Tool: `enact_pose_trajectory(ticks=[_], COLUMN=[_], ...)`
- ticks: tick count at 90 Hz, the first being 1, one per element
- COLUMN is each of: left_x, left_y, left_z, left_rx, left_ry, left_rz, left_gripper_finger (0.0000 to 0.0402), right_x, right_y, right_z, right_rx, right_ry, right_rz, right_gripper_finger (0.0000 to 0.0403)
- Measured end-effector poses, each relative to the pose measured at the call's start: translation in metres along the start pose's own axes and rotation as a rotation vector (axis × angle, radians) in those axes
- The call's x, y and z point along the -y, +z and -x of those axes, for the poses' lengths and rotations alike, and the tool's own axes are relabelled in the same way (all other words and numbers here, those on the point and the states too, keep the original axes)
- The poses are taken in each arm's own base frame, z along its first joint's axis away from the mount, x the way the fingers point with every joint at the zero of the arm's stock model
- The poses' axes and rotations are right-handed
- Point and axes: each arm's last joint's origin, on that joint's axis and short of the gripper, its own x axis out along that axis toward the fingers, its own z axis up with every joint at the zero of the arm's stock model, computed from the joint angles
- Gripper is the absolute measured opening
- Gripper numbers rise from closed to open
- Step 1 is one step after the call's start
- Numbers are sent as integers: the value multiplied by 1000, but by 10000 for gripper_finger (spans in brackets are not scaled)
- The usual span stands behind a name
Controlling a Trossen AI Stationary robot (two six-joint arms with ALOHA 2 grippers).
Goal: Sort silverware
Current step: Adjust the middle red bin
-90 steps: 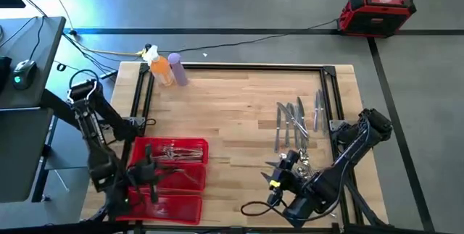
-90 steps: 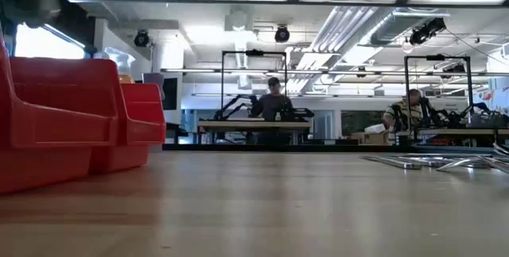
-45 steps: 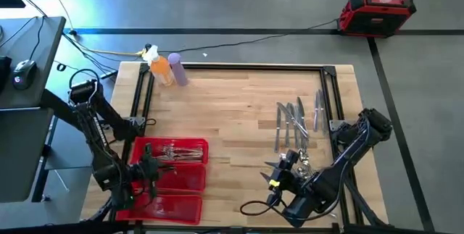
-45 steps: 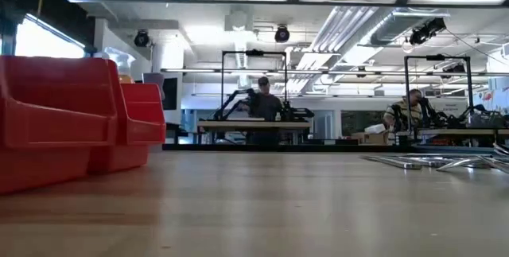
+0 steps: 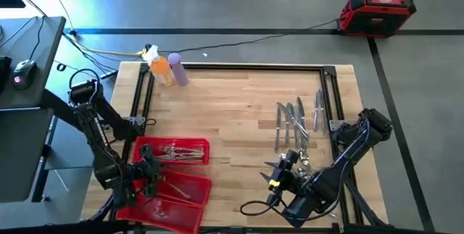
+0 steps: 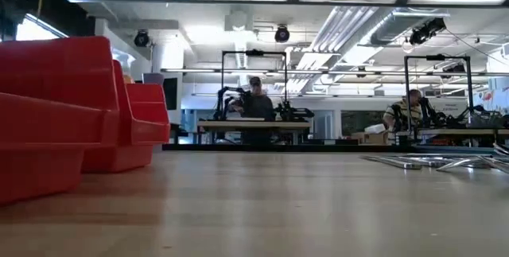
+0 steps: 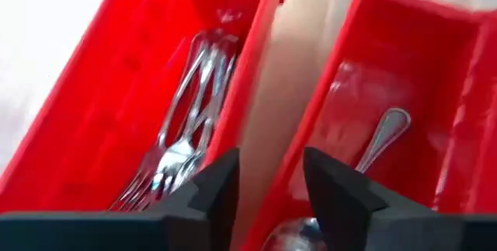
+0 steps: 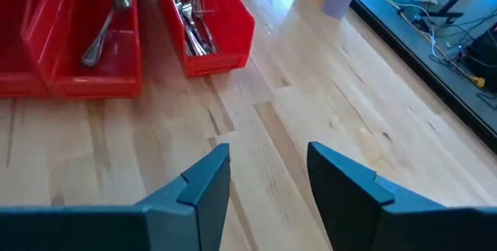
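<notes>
Forks (image 7: 182, 138) and a spoon (image 7: 378, 136) already lie in the red tray (image 5: 196, 149), where the left gripper (image 5: 148, 172) hangs spread, while unsorted silverware (image 5: 293, 122) waits well right of it near the right gripper (image 8: 264, 175), also spread.

Bright overhead strip lighting, left wrist view blurred, soft shadows

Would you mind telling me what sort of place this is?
Probably a robotics lab: other arm rigs on benches behind, people seated at them, and exposed ceiling ducts.
</notes>
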Motion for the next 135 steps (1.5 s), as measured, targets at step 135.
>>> enact_pose_trajectory(ticks=[135], left_x=[28], left_y=[127], left_z=[-64], left_rx=[119], left_ry=[-151], left_rz=[-232], left_gripper_finger=[0], right_x=[5], right_y=[10], right_z=[-16], right_rx=[-29], right_ry=[-5], right_rz=[-29], right_gripper_finger=[154])
